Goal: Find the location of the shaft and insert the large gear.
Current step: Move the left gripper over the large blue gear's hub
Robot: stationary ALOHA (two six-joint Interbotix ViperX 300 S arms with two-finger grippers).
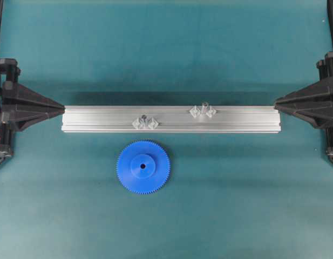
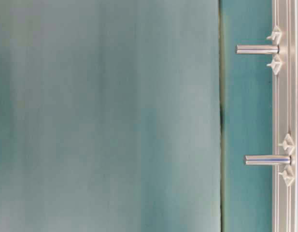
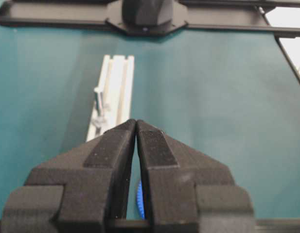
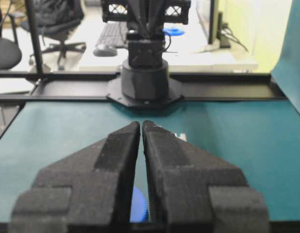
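The large gear [image 1: 143,167] is a bright blue toothed disc lying flat on the teal mat, in front of the aluminium rail [image 1: 101,112]. The shaft [image 1: 204,107] is a short grey pin between two spaced clear diamond tabs on the rail's right part. My left gripper [image 1: 62,109] is shut and empty at the rail's left end. My right gripper [image 1: 276,102] is shut and empty at the rail's right end. In the left wrist view my gripper [image 3: 135,122] shows closed fingertips, with a sliver of the gear [image 3: 139,200] behind them. In the right wrist view my gripper [image 4: 141,124] hides most of the gear [image 4: 139,206].
A second pin [image 1: 145,118], whose clear tabs stand apart, stands on the rail's left part; it is hidden in the left wrist view [image 3: 97,101]. The table-level view shows two pins [image 2: 257,49] [image 2: 267,159]; I cannot tell which is which. The opposite arm's base [image 4: 145,80] stands at the far edge.
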